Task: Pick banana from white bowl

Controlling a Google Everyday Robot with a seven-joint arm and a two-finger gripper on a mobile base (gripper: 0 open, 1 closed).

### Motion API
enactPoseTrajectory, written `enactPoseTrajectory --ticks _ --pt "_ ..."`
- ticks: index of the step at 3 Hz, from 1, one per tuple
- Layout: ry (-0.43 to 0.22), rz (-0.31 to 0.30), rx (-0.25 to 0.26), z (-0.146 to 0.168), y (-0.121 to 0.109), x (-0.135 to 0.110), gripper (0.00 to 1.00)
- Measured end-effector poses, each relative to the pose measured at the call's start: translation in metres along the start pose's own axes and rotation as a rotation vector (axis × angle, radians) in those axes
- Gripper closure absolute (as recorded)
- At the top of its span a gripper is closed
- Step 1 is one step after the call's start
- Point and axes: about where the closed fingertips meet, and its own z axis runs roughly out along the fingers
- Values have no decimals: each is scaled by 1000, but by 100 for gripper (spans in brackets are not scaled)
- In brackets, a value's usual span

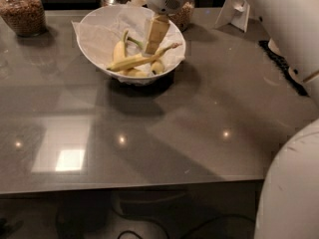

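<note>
The grey counter (164, 133) carries the white bowl (130, 79) at its back, just left of centre. The pincer (151, 48) reaches into the bowl, its tip at the middle of the banana (130, 61), which lies slanted across the shorter bananas (119, 50). Whether it is spread or pinching I cannot tell. It should probably straddle the slim middle squarely, close gently and lift straight up.

A grain jar (22, 11) is sitting on the grey counter (189, 128) upper left; a white stand (235, 10) is standing upper right, beyond the end effector (151, 49) hanging top centre.
</note>
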Motion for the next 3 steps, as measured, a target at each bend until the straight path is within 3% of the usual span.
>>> enactPoseTrajectory --ticks 1,2,3 --pt "8 -12 -55 32 3 3 42" --pt "7 -10 -88 52 7 7 58" --pt "3 -1 -117 66 14 11 54"
